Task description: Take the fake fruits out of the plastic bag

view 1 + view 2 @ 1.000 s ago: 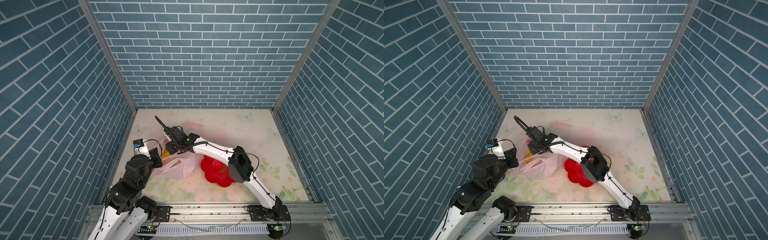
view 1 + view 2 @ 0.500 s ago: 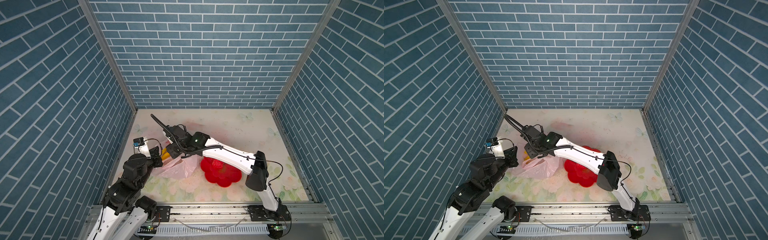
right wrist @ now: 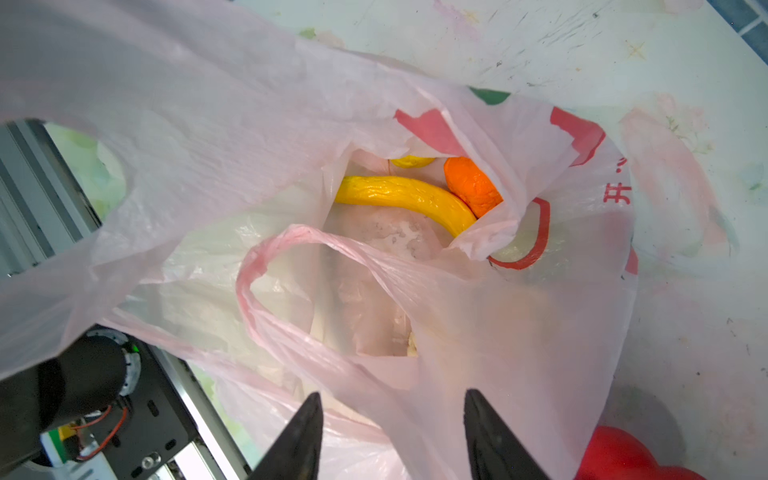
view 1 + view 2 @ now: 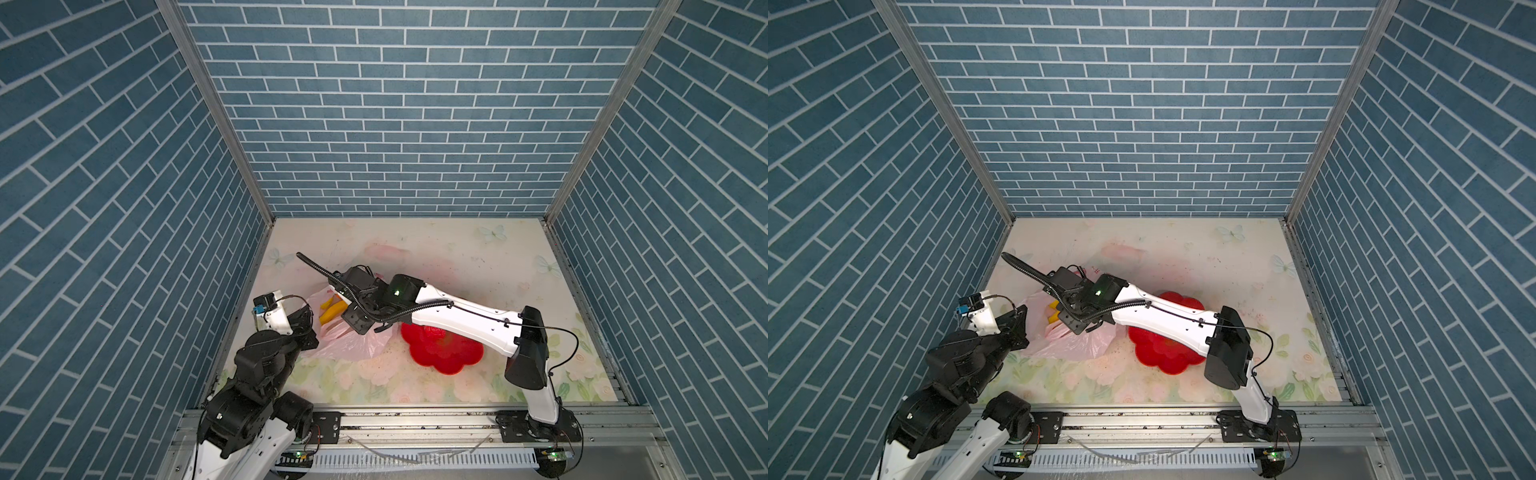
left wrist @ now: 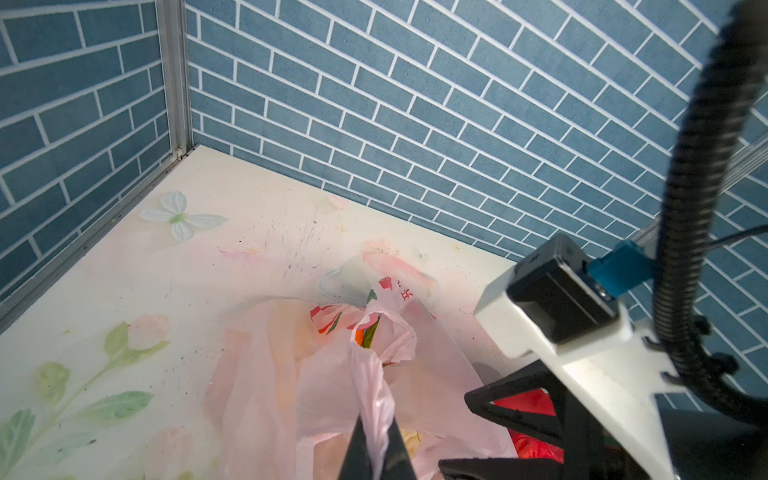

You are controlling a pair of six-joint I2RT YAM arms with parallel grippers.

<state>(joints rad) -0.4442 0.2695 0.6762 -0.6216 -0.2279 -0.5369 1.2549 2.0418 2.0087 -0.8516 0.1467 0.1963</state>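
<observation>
The left hand [image 5: 376, 428], at 9 o'clock of the plastic bag [image 4: 353, 345] in a top view, is clamped on its twisted handle [image 5: 370, 374]. The right hand [image 3: 391, 395] is nearer the fake fruits and hovers roughly half open and empty over the bag's mouth. Inside, the banana [image 3: 407, 197] lies beside an orange fruit [image 3: 469, 185]. Its long axis runs roughly along the line between the fingers, so a wrist turn looks needed. A slack handle loop [image 3: 266, 257] intervenes. The red dish [image 4: 440, 349] sits at the bag's 3 o'clock.

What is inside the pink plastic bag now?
In the plastic bag a yellow banana, an orange fruit and the edge of another yellow fruit show. Its pink film hides anything deeper.
</observation>
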